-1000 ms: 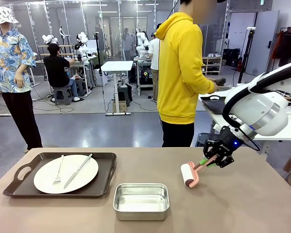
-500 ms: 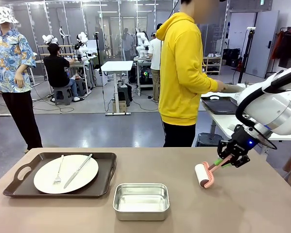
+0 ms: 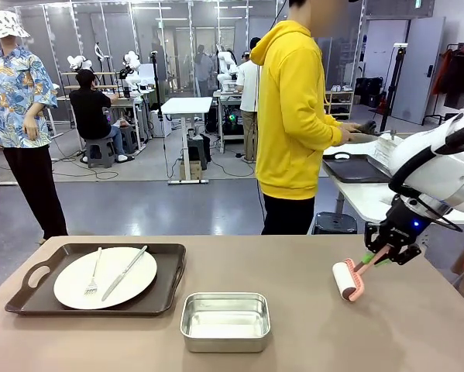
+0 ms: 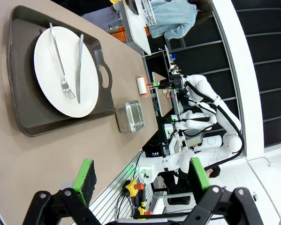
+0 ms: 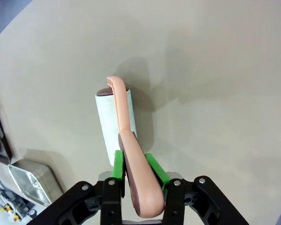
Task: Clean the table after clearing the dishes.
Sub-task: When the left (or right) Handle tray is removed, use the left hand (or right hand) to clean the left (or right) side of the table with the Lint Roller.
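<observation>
A white plate point(image 3: 105, 277) with a fork and a knife lies on a dark brown tray point(image 3: 30, 302) at the left of the brown table point(image 3: 293, 341); the left wrist view shows the plate point(image 4: 60, 75) and tray point(image 4: 23, 93) too. My right gripper point(image 3: 375, 258) is shut on the pink handle of a lint roller point(image 3: 346, 280), whose white roll rests on the table's right part. From the right wrist, the roller's handle is held above the tabletop between the green pads point(image 5: 117, 164). My left gripper point(image 4: 139, 176) hangs open off the table, holding nothing.
A small rectangular steel pan point(image 3: 225, 320) sits near the table's front middle. A person in a yellow hoodie point(image 3: 293, 116) stands behind the table, turned toward a white side table point(image 3: 371, 198) at the right that bears a dark tray point(image 3: 355, 167).
My right gripper has drawn the lint roller rightward across the table. The person has kept handling things at the side table. Tray, plate and pan have not moved.
</observation>
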Robot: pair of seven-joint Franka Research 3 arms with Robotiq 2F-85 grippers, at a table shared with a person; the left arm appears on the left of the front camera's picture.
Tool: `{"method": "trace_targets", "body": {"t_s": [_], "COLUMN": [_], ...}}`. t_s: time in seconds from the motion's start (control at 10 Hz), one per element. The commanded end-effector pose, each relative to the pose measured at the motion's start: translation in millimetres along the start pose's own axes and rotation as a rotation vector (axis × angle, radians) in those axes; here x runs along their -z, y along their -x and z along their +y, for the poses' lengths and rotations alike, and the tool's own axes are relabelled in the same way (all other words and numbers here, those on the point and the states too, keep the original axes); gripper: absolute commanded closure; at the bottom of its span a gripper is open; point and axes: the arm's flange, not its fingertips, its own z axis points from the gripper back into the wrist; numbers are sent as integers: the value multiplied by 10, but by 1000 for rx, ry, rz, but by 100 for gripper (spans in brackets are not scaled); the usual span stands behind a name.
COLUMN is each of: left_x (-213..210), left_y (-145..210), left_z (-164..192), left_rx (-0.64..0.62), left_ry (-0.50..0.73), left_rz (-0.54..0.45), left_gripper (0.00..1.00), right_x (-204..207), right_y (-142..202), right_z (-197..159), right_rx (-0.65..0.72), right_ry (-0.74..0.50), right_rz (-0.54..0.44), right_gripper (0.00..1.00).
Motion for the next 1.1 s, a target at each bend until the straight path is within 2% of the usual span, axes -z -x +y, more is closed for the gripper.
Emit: {"method": "trace_targets", "body": {"t_s": [0.0, 0.4, 0.8, 1.0], "left_x": [-19, -19, -19, -19], "left_y": [10, 10, 10, 10], "left_z": [-12, -12, -12, -12], "left_rx": [7, 7, 7, 7], "left_ry": [3, 3, 3, 3], "left_rz": [-2, -2, -2, -2], "left_gripper": [0, 0, 0, 0], "right_x": [259, 176, 132, 91], "right_y": [178, 185, 148, 133], "right_z": [-225, -240, -308, -345], "right_rx": [73, 156, 213, 277], "right_ry": [191, 388, 485, 492], "right_rz": [22, -71, -101, -111], "right_gripper": [77, 77, 77, 77]}}
